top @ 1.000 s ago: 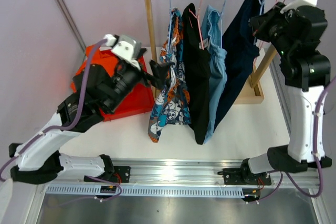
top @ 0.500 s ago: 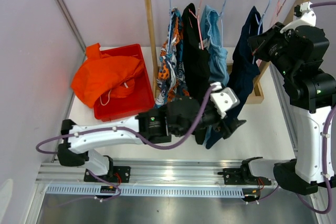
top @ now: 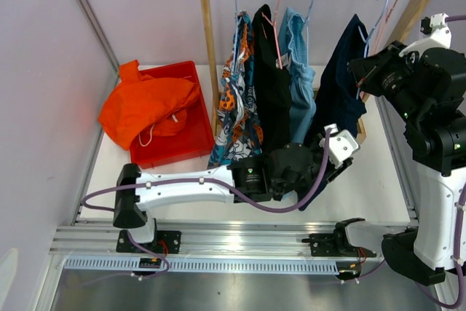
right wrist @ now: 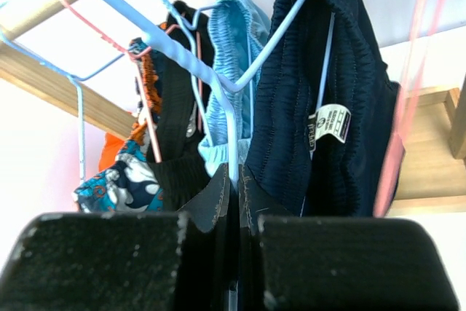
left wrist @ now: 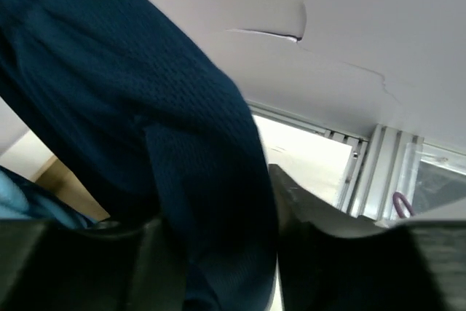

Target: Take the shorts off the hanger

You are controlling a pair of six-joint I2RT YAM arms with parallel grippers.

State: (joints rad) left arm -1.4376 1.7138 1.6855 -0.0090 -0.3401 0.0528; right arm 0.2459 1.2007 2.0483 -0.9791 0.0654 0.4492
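so the navy shorts (top: 338,85) hang at the right end of the wooden rack (top: 211,56), on a blue hanger (right wrist: 175,49). the right claw (right wrist: 234,187) is pinched tight on that hanger's wire just under the rack's rod, with the waistband right beside it. can't tell if the hook actually sits on the rod.

the left claw (left wrist: 218,242) is low in front of the rack, closing on the navy shorts' bottom hem, with fabric bunched between the fingers.

left of the navy pair, the light blue shorts (top: 300,85), black shorts (top: 271,92) and patterned shorts (top: 237,107) hang side by side, touching. the orange shorts (top: 145,103) are off the rack's left side, piled over a red bin (top: 186,143).
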